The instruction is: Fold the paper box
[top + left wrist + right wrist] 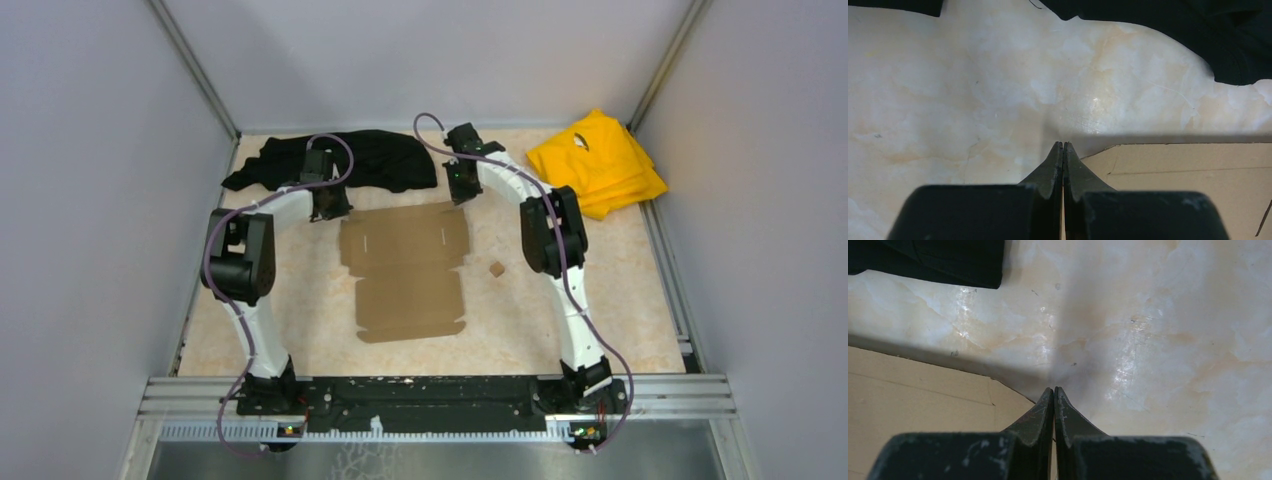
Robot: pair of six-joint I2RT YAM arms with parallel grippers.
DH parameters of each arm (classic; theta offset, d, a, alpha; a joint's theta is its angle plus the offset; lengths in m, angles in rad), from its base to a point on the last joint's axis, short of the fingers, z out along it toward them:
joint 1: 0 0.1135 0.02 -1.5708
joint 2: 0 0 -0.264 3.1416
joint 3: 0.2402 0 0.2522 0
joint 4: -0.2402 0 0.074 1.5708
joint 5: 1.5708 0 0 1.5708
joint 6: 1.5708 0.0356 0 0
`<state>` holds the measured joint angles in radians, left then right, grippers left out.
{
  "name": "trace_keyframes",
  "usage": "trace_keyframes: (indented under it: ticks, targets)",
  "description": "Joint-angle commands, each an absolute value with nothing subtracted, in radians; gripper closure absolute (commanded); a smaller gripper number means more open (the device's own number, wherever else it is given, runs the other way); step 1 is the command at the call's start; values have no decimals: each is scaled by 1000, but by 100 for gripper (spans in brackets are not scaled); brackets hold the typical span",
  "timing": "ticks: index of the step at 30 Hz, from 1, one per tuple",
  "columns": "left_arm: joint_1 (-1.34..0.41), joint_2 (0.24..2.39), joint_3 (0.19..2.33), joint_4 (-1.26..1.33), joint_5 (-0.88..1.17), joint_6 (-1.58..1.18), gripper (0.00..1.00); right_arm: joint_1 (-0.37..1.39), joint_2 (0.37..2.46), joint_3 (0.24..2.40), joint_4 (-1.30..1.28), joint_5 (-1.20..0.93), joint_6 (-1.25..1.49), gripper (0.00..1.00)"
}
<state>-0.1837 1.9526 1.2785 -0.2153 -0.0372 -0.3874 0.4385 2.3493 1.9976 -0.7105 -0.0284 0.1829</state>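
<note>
Near edge: a metal rail (430, 385) with both arm bases bolted to it, left and right. Beyond it is the marbled beige table (610, 310).

Mid table: the paper box (405, 272) lies flat and unfolded. It is a brown cardboard sheet with notched edges, crease lines and two short slits near its far end. It sits between the two arms, long side running near to far.

Just right of the sheet, apart from it: a tiny brown cube (496, 268).

Far end of the sheet: the left gripper (1063, 145) points down at the far left corner, fingers pressed together and holding nothing. In the wrist view the tips sit right at the cardboard's cut corner; I cannot tell whether they touch sheet or table. The right gripper (1054, 389) mirrors this at the far right corner, fingers closed tight and empty, tips at the sheet's edge.

Far edge: a black cloth (385, 160) lies crumpled behind the left gripper, reaching toward the middle. A yellow cloth (598, 165) lies folded in the far right corner, well apart from the sheet.
</note>
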Motion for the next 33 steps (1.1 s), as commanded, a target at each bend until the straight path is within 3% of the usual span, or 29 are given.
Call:
trace_keyframes:
  ticks: [1, 33]
  targets:
    - [-200, 1942, 1313, -198, -20, -372, 100, 466, 2336, 2023, -684, -43, 168, 100]
    - [-289, 1976, 1412, -240, -54, -385, 100, 490, 2318, 2043, -690, -67, 181, 100]
